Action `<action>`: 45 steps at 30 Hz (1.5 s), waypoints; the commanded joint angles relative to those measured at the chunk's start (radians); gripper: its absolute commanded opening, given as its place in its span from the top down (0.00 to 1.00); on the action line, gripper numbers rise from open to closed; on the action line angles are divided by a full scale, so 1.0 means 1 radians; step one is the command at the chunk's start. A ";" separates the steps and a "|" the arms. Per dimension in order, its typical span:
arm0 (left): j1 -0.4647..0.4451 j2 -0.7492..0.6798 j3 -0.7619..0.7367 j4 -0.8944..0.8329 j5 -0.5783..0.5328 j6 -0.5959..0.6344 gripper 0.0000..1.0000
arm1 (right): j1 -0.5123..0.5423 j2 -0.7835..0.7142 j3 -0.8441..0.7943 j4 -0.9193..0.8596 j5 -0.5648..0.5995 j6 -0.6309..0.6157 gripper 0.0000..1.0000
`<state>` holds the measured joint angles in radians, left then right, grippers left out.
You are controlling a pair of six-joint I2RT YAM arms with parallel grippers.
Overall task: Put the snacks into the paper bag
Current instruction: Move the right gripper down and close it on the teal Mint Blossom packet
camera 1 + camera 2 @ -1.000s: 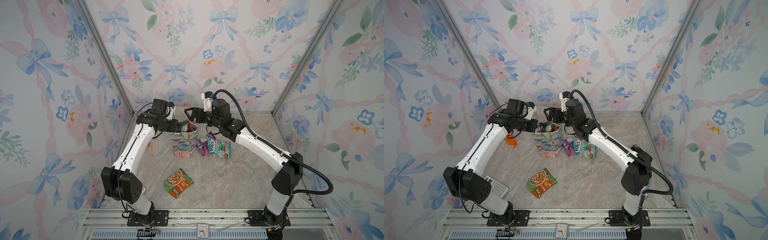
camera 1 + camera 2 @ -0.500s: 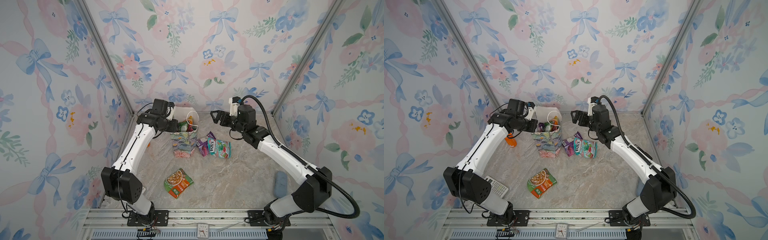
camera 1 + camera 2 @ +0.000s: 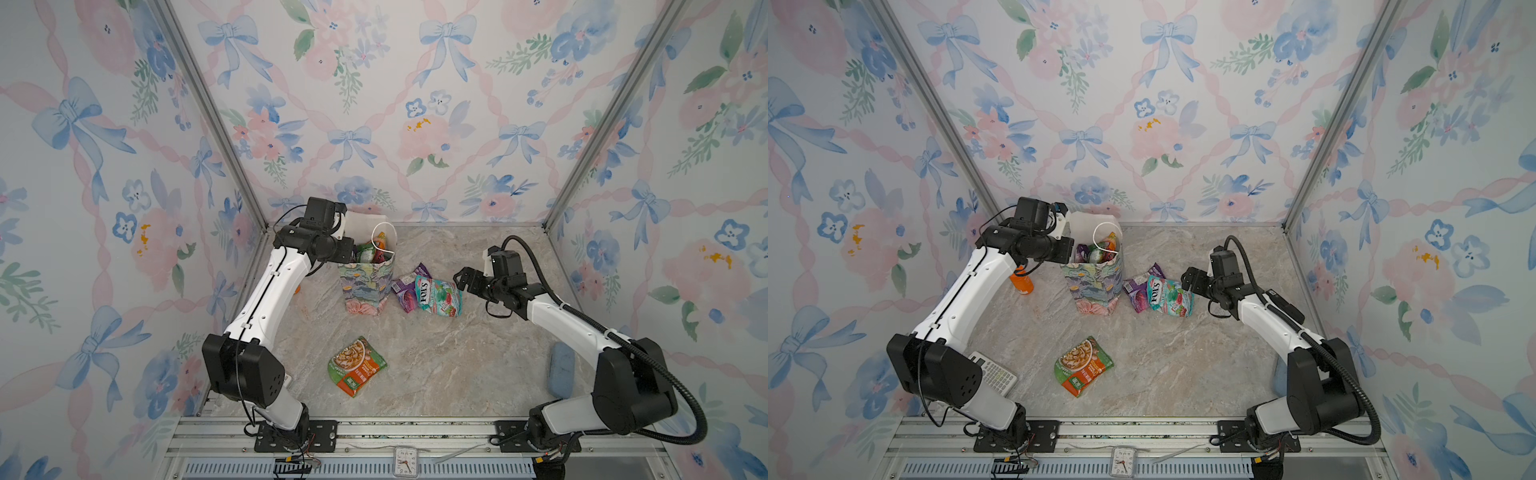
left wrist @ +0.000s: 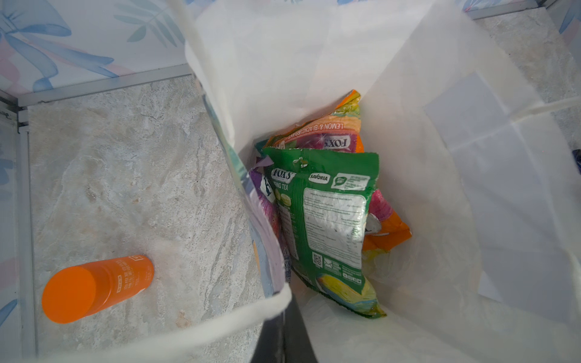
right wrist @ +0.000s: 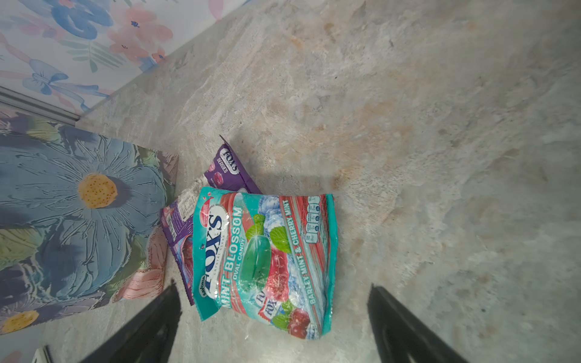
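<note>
Your left hand (image 3: 348,254): clamped tight on the paper bag (image 3: 365,286) rim; green packet (image 4: 327,220) inside, just below it.
Your right hand (image 5: 273,286): spread wide, holding nothing.
Teal packet (image 5: 264,257): on the bench (image 3: 457,353) just ahead of your right hand, overlapping the purple packet (image 5: 226,166).
Noodle packet (image 3: 356,365): well apart from both hands.

marble tabletop (image 3: 457,365) | paper bag (image 3: 363,286) (upright) | teal packet (image 3: 438,297) | purple packet (image 3: 405,291) | noodle packet (image 3: 356,365) | orange bottle (image 3: 1022,282)

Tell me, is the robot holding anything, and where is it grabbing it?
The left end effector is shut on the paper bag, pinching its top rim. The right end effector is open and holds nothing, near the teal packet.
</note>
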<state>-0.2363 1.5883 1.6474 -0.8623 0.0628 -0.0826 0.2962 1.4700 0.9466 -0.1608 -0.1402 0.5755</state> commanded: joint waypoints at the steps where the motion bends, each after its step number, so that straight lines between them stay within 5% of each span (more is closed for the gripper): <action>1: -0.003 -0.003 -0.010 0.013 -0.008 0.000 1.00 | -0.008 0.063 -0.012 0.025 -0.057 0.006 0.09; 7: -0.003 -0.009 -0.016 0.013 0.008 0.002 1.00 | -0.016 0.166 0.003 0.034 -0.082 0.012 0.27; 33: -0.002 -0.002 -0.025 0.012 0.008 0.007 1.00 | -0.018 0.300 -0.032 0.168 -0.124 0.093 0.52; 45: -0.003 0.001 -0.027 0.013 0.003 0.008 1.00 | -0.020 0.267 -0.028 0.172 -0.127 0.070 0.88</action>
<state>-0.2359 1.5883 1.6398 -0.8520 0.0673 -0.0822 0.2821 1.7527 0.9276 -0.0021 -0.2611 0.6617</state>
